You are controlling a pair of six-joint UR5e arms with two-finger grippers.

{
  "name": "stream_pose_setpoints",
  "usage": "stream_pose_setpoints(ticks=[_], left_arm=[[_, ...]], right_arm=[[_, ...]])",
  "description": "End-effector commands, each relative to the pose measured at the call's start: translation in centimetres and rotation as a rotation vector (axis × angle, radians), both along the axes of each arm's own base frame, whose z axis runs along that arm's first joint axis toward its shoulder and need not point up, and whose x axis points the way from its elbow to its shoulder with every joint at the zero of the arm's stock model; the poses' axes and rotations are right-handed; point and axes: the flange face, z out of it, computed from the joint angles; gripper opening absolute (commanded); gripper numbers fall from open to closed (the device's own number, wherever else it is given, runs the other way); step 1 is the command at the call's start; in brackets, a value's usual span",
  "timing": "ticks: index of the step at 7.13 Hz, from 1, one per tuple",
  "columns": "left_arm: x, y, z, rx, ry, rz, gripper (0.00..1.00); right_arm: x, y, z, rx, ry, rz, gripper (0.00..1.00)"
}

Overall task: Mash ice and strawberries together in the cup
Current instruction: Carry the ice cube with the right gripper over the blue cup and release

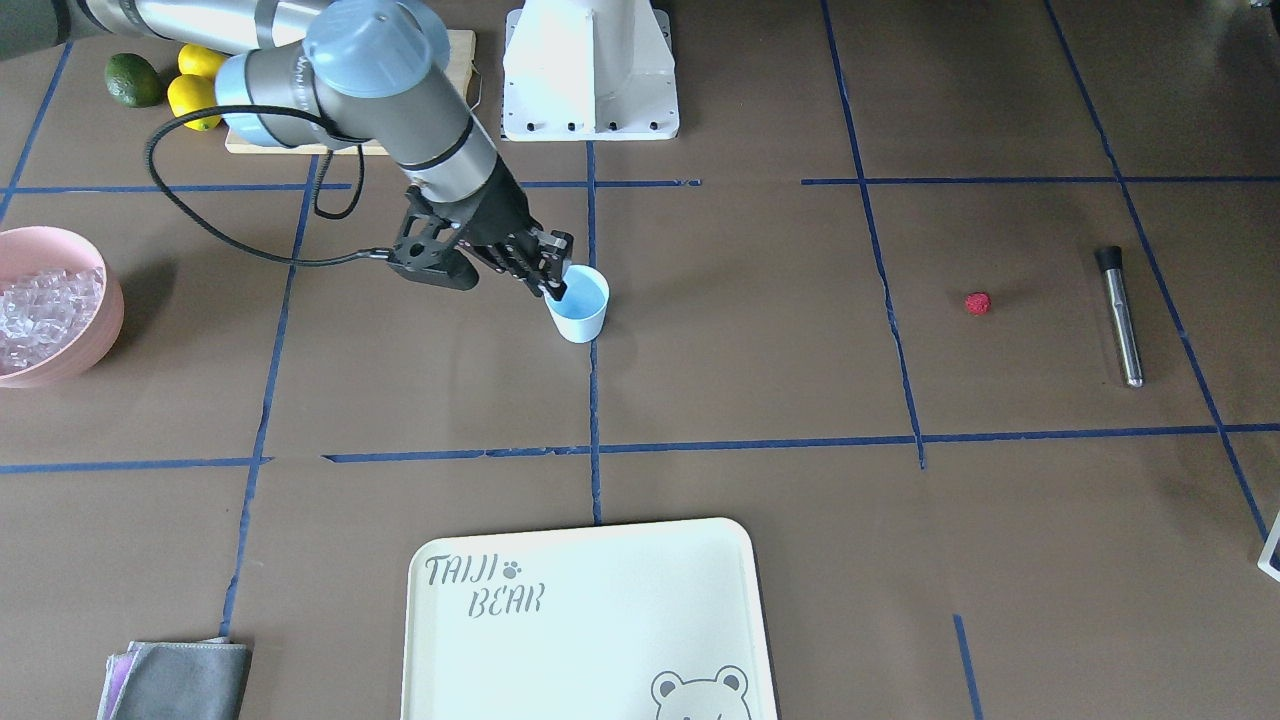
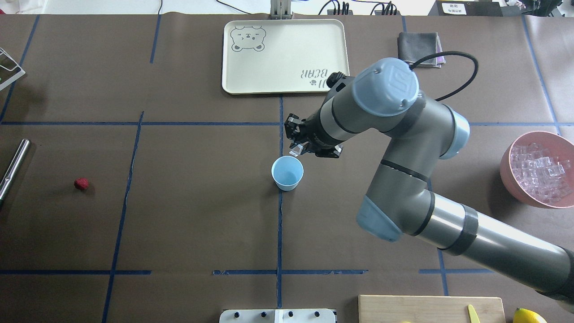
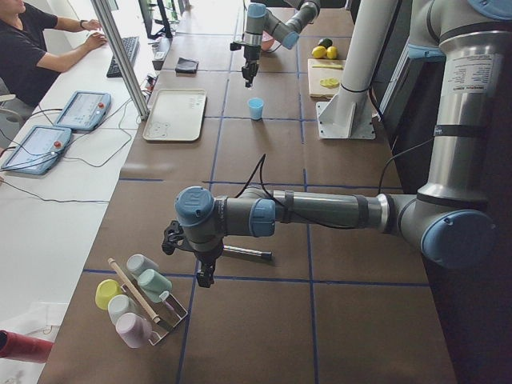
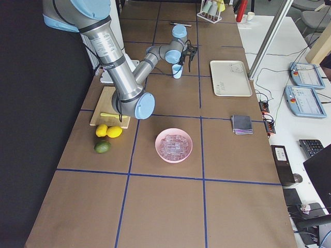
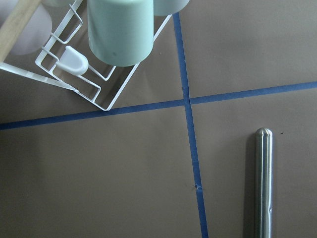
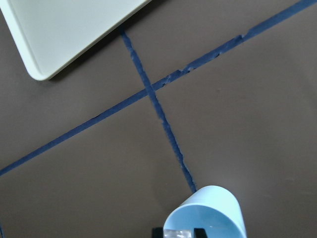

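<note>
The pale-blue cup (image 2: 287, 172) stands upright at mid-table and looks empty; it also shows in the front view (image 1: 580, 310) and the right wrist view (image 6: 205, 215). My right gripper (image 2: 297, 149) is shut on a clear ice cube (image 6: 178, 233) and holds it just above the cup's rim, on the tray side. More ice (image 2: 538, 172) fills the pink bowl (image 2: 506, 172) at the right. The red strawberry (image 2: 81, 183) lies far left on the table. My left gripper (image 3: 204, 276) shows only in the left side view, above the table near a metal muddler (image 5: 262, 183); I cannot tell its state.
A cream tray (image 2: 282, 56) lies beyond the cup, with a grey cloth (image 2: 419, 43) to its right. A wire rack with pastel cups (image 5: 119, 29) stands near the left gripper. A cutting board (image 1: 340, 140), lemons (image 1: 192, 95) and an avocado (image 1: 133, 80) sit near the robot base.
</note>
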Motion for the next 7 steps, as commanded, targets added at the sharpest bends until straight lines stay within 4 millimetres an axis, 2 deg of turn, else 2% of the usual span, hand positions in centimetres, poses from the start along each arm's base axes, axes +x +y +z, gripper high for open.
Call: stream_pose_setpoints(ticks=[1,4,5,6,7], left_arm=[[0.0,0.2,0.2,-0.002,-0.001,0.001,1.00],[0.0,0.3,0.2,-0.005,0.001,0.000,1.00],[0.0,0.3,0.2,-0.005,0.001,0.000,1.00],[0.0,0.3,0.2,-0.005,0.001,0.000,1.00],[0.0,0.3,0.2,-0.005,0.001,0.000,1.00]], right_arm=[[-3.0,1.2,-0.7,-0.008,0.012,0.010,0.01],[-1.0,2.4,0.4,-0.040,0.071,0.005,0.01],[-1.6,3.0,0.3,-0.040,0.074,-0.001,0.02],[-2.1,3.3,0.4,-0.036,0.080,-0.003,0.23],[-2.2,3.3,0.3,-0.035,0.078,-0.003,0.62]])
